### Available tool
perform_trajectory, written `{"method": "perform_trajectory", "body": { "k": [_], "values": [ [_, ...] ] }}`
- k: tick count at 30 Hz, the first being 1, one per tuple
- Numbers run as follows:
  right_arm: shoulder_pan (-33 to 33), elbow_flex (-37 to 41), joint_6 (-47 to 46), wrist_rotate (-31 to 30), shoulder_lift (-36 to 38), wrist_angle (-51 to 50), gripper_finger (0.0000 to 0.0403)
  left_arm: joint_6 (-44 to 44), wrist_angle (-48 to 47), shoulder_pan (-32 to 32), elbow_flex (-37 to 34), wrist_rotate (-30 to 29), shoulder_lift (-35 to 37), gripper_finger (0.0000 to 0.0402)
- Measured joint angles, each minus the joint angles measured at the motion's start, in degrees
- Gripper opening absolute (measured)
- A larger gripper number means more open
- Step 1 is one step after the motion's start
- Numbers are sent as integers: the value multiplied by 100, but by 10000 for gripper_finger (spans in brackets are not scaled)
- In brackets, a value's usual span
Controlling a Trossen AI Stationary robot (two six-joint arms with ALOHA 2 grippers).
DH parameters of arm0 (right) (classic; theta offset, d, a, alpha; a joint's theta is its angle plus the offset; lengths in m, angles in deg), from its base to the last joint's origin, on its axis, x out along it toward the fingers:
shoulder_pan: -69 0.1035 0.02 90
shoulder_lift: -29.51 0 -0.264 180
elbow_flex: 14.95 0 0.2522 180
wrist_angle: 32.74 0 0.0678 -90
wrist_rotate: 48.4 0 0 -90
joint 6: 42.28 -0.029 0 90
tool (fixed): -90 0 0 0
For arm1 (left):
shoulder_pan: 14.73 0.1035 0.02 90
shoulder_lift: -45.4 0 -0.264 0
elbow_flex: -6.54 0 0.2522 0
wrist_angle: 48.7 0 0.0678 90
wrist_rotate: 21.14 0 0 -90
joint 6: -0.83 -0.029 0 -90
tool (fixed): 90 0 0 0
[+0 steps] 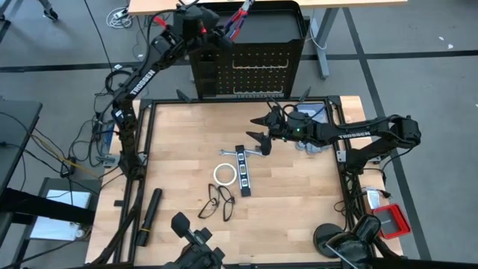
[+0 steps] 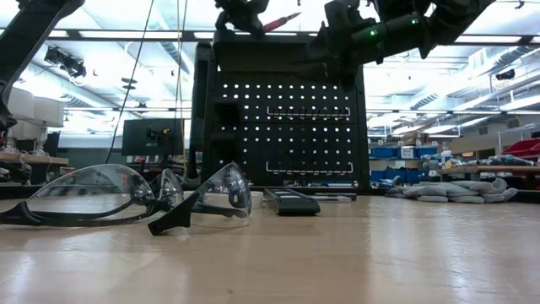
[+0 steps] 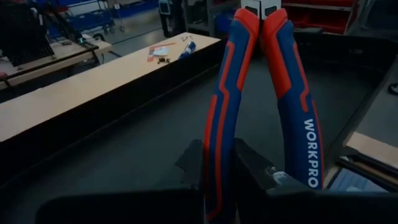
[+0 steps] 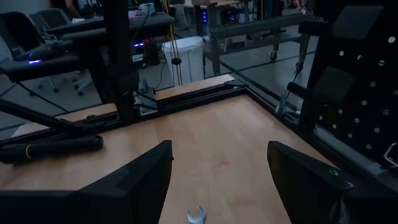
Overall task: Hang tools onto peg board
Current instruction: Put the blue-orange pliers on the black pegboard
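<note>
Pliers (image 1: 237, 24) are riding in our left pincer (image 1: 224, 31) above the peg board (image 1: 254, 67); our right pincer (image 1: 259, 140), wide, is hovering over the wrench (image 1: 252, 152); tape (image 1: 225, 174), glasses (image 1: 217, 202), strip (image 1: 243, 170) are waiting on the desk (image 1: 299, 217).

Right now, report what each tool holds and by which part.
Left tool grips the red-and-blue pliers by one handle, above the peg board. Right tool holds nothing.
</note>
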Motion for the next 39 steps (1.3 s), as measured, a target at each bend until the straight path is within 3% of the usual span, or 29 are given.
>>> {"method": "perform_trajectory", "body": {
  "k": [13, 18, 24, 39],
  "values": [
    [0, 0, 113, -11, 0, 98, 270, -303, -59, -5, 9, 208, 146, 47],
    [-113, -105, 533, -311, 84, 681, 270, -450, -164, -17, 9, 196, 137, 47],
    [-268, -1042, 1989, -882, 258, 323, 270, -459, -232, -11, 9, 135, 148, 47],
    [-1662, -3612, 3745, -1096, 225, -1258, 270, -1713, -249, -11, 9, -177, 159, 47]
  ]
}}
